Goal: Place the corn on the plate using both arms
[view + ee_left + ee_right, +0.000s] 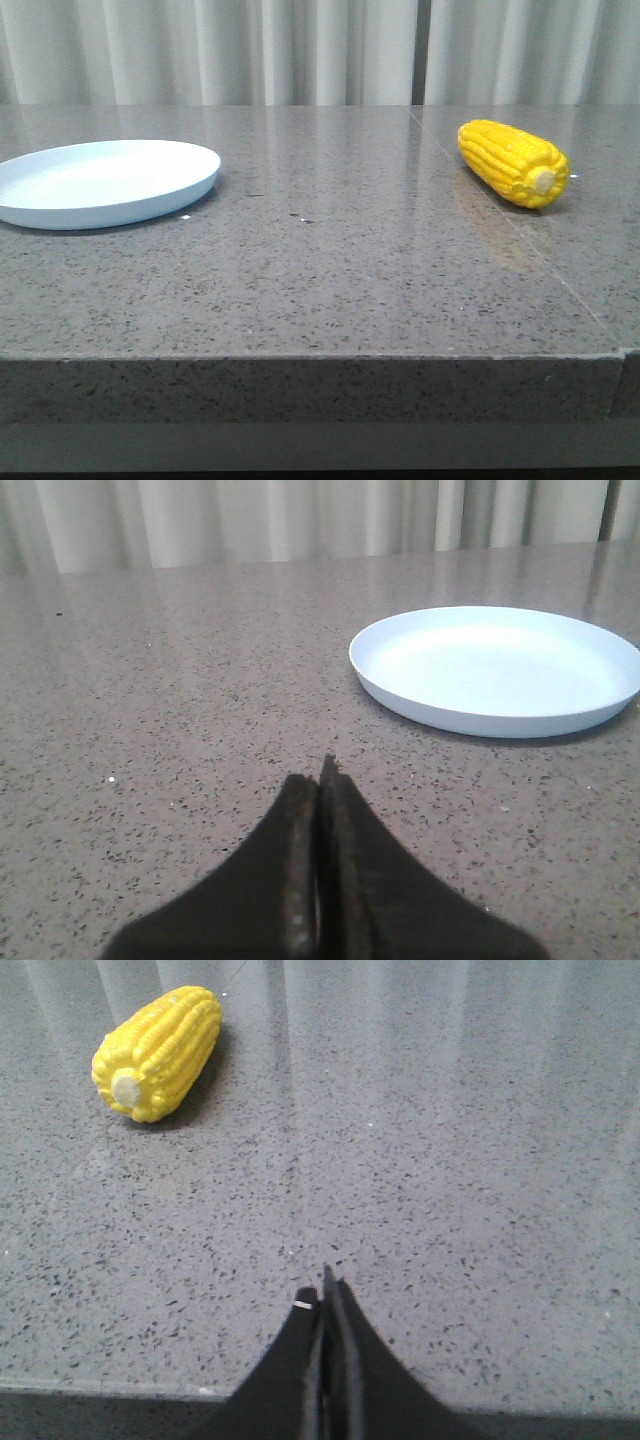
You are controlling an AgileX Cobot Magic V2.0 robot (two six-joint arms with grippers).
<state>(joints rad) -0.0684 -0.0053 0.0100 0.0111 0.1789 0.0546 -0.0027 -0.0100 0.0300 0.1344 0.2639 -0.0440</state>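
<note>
The yellow corn (514, 162) lies on the grey stone table at the far right, its pale stub end toward the front. It also shows in the right wrist view (158, 1052). The pale blue-white plate (100, 182) sits empty at the far left; it also shows in the left wrist view (497, 668). My left gripper (320, 780) is shut and empty, high over the table, short of the plate. My right gripper (324, 1295) is shut and empty near the table's front edge, well short of the corn. Neither gripper shows in the front view.
The grey speckled table (330, 260) has a front edge (300, 358) close to the camera, and a seam (500, 215) runs through it beside the corn. Pale curtains (320, 50) hang behind the table.
</note>
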